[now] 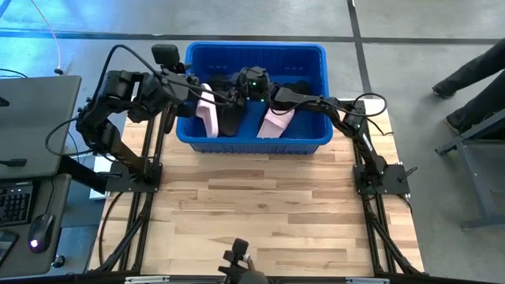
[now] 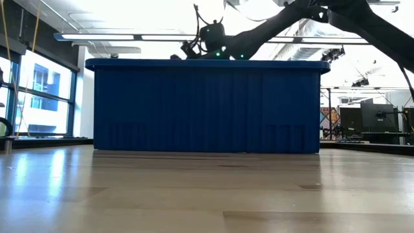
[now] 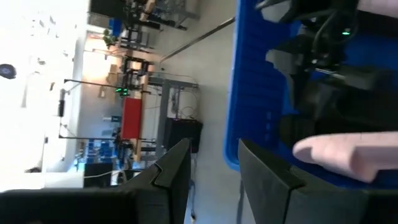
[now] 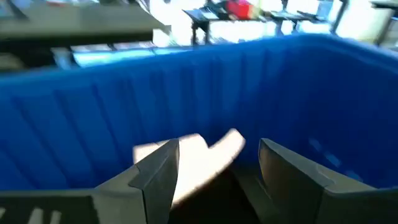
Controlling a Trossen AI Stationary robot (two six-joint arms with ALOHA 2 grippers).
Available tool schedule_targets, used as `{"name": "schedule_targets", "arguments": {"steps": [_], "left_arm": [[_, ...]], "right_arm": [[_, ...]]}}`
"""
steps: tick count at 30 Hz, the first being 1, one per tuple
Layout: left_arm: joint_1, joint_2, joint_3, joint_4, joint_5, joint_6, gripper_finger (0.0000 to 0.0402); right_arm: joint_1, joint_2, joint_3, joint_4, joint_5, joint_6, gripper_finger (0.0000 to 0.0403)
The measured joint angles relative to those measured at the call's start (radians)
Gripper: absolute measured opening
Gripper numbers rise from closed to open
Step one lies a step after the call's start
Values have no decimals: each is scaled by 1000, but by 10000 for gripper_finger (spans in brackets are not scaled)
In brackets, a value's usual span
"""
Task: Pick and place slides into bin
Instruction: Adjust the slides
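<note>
The blue bin stands at the table's far middle. Inside it lie two pale pink slides and black slides. My right gripper reaches in over the bin from the right, low among the slides. It is open and empty, with a pink slide just beyond its fingertips. My left gripper hovers over the bin's left rim, open and empty. In the left wrist view its fingers point past the bin's wall, beside a pink slide.
The low view shows only the bin's front wall, with my right arm above it. Bare wooden tabletop lies in front of the bin. A desk with a keyboard and a mouse stands at the left. A person's legs show at the far right.
</note>
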Motion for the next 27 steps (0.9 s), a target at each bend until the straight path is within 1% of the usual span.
{"name": "schedule_targets", "arguments": {"steps": [3,6,8,12,14,18,22,26,27], "left_arm": [[0,0,0,-21,47,-20,124],[0,0,0,-20,102,-22,124],[0,0,0,-20,121,-23,124],[0,0,0,-20,134,-25,124],[0,0,0,-20,139,-34,124],[0,0,0,-20,166,-68,124],[0,0,0,-20,190,-74,124],[0,0,0,-20,214,-74,124],[0,0,0,-20,214,-74,124]], "right_arm": [[10,-17,-2,-54,28,-57,205],[41,-89,-2,-184,126,-100,194],[64,-152,1,-340,184,-112,185],[100,-243,1,-713,243,-106,170],[113,-263,0,-870,300,-67,166],[125,-256,0,-1107,435,29,166],[115,-216,-2,-1178,621,102,169],[95,-188,0,-1158,682,72,170],[88,-182,0,-1148,714,57,170]]}}
